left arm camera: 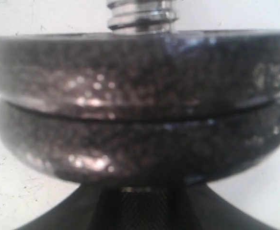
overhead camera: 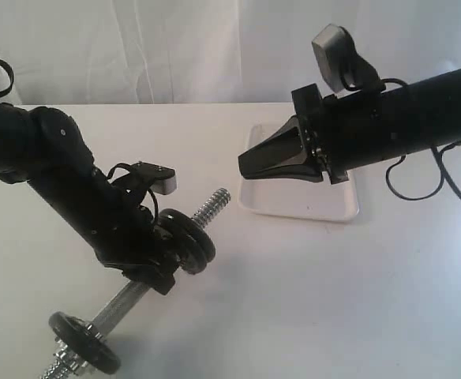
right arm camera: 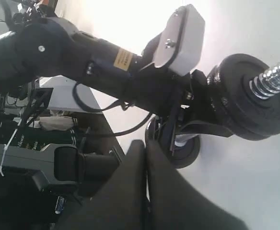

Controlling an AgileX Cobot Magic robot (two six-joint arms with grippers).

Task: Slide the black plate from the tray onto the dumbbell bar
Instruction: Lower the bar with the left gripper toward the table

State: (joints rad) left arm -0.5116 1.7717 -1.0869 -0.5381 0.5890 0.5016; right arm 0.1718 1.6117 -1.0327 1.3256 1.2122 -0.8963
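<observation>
The dumbbell bar [overhead camera: 125, 302] is held slanting above the table, its threaded end [overhead camera: 212, 207] pointing up and to the right. Two black plates [overhead camera: 187, 239] sit side by side on it below that end, and they fill the left wrist view [left arm camera: 140, 110]. A third disc [overhead camera: 84, 341] sits at the low end. My left gripper [overhead camera: 155, 272] is shut on the bar just behind the pair. My right gripper [overhead camera: 245, 164] hovers over the white tray [overhead camera: 325, 207], shut with nothing in it [right arm camera: 145, 143]. The visible part of the tray holds no disc.
The white table [overhead camera: 309, 292] spreads around both arms, with a white curtain behind it. The right arm [overhead camera: 404, 118] covers the tray's far part. The left arm [right arm camera: 82, 52] and its wrist camera [right arm camera: 180, 40] show in the right wrist view.
</observation>
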